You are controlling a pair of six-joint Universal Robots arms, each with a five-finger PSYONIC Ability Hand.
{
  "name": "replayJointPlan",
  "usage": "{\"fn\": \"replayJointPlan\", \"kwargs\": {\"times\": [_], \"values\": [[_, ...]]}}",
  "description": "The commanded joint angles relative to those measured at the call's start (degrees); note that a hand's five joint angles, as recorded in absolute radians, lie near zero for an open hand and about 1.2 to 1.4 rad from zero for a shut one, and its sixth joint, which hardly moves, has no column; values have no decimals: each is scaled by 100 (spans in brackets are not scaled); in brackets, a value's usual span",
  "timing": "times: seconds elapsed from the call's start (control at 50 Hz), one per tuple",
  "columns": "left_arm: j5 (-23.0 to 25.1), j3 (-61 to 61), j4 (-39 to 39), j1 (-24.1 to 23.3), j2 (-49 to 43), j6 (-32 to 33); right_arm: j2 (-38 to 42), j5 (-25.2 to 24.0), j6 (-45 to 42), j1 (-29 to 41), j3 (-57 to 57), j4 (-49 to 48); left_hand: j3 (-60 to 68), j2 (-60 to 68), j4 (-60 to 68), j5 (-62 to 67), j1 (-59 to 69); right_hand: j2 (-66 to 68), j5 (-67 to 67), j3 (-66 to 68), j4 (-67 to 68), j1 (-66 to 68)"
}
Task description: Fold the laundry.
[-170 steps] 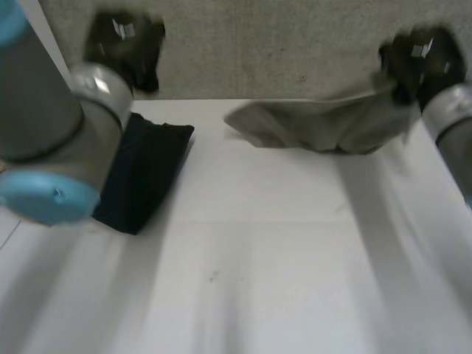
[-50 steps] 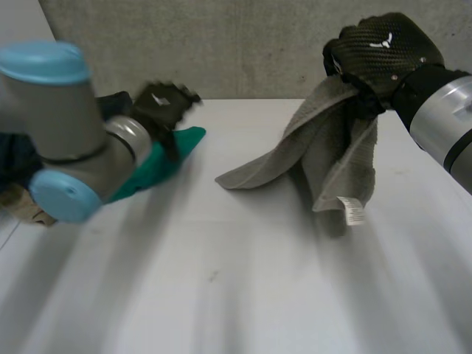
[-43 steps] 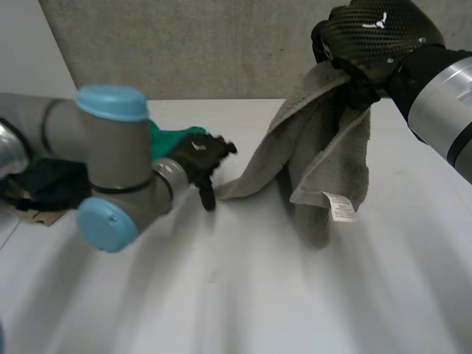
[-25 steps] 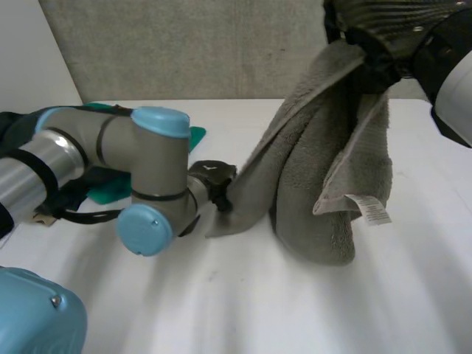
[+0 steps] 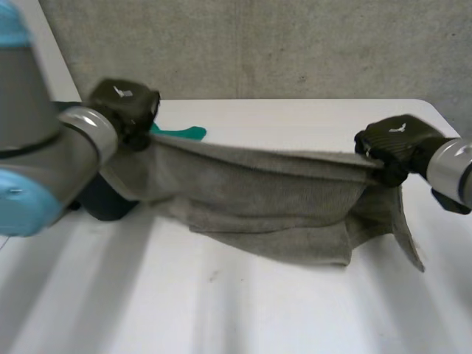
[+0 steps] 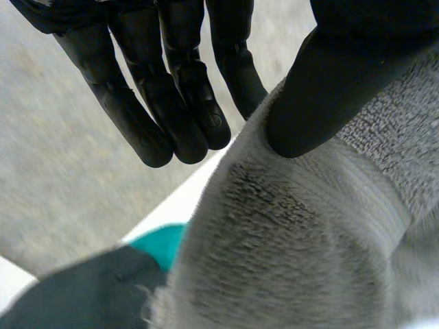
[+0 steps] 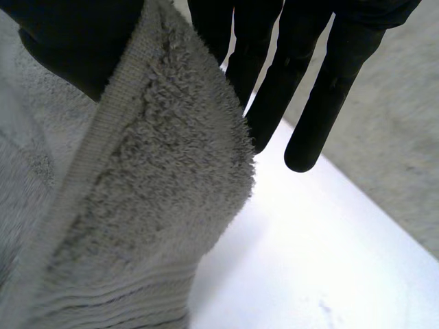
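Both hands are clamped on one grey towel (image 5: 265, 199), each at an end of its upper edge, so that the cloth is drawn out lengthwise between them. The left hand (image 5: 124, 109) is seen in its wrist view with the thumb (image 6: 329, 82) pressed down onto the hemmed edge while the fingers (image 6: 171, 103) are held straight just past it. The pinch itself is hidden under the cloth, but a grip is judged from the taut edge. The right hand (image 5: 397, 144) is shown in its own wrist view with a corner of the towel caught between its thumb and straight fingers.

The edge is held raised and stretched, it is judged, so that bunching is pulled out and the towel can be laid flat on the white table (image 5: 243, 310) before any fold is made. Below the line between the hands the body of the towel sags and is creased. Its lower edge appears to hang free above the table, and a loose flap hangs under and just outside the right hand.

A teal cloth (image 5: 181, 133) lies just beyond the left hand's fingertips, and a dark cloth (image 5: 107, 203) is seen under the left arm, both beside the towel's end. Neither is touched by the hand.
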Motion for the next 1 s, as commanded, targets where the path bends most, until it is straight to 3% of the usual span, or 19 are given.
{"fn": "replayJointPlan", "kwargs": {"times": [0.02, 0.1, 0.2, 0.26, 0.32, 0.42, 0.56, 0.7, 0.82, 0.9, 1.0], "values": [[-301, 1588, 88, -136, -1489, 183, 978, 121, -602, 201, -766, -448, 1208, 1170, 1143, 1380, 1326, 1282, 1175, 1173, 1149, 1615], [-72, 2801, 772, -136, -1579, 104, 1304, 472, -726, 341, -1706, -1291, 1208, 1170, 1143, 1380, 1326, 1282, 1175, 1173, 1149, 1615], [-124, 3602, 2029, -48, -1210, -19, 1269, 1096, -454, 429, -2384, -2740, 1208, 1170, 1143, 1380, 1326, 1282, 1175, 1173, 1149, 1615], [-212, 3603, 2557, -40, -972, -37, 1094, 1080, -208, 473, -2350, -3830, 1208, 1170, 1143, 1380, 1326, 1282, 1175, 1173, 1149, 1615], [-213, 3410, 2523, -22, -805, -11, 909, 887, -23, 482, -2104, -4483, 1208, 1170, 1143, 1380, 1326, 1282, 1175, 1173, 1149, 1615], [-256, 2506, 2163, 101, -454, -46, 531, 386, 21, 438, -1445, -4106, 1208, 1170, 1143, 1380, 1326, 1282, 1175, 1173, 1149, 1615], [-178, 92, 2083, 207, 240, -55, 135, -282, -32, 149, -32, -2885, 1208, 1170, 1143, 1380, 1326, 1282, 1175, 1173, 1149, 1615], [174, -1440, 2215, 57, -30, 15, 749, -687, -348, -98, 1087, -2664, 1208, 1170, 1143, 1380, 1326, 978, 871, 869, 845, 1311], [104, -1609, 2224, 22, -321, 42, 1374, -468, -445, -195, 1149, -2620, 1208, 1170, 1143, 1380, 1326, -165, -272, -274, -298, 168], [34, -1574, 2206, 48, -339, 33, 1445, -3, -94, -212, 1096, -2611, 1208, 1170, 1143, 1380, 1326, -2299, -2406, -2408, -2432, -1966], [-28, -1582, 2198, 66, -278, 33, 1322, 1096, 1030, -212, 1158, -2541, 1208, 1170, 1143, 1380, 1326, -3800, -3907, -3909, -3933, -3466]]}}
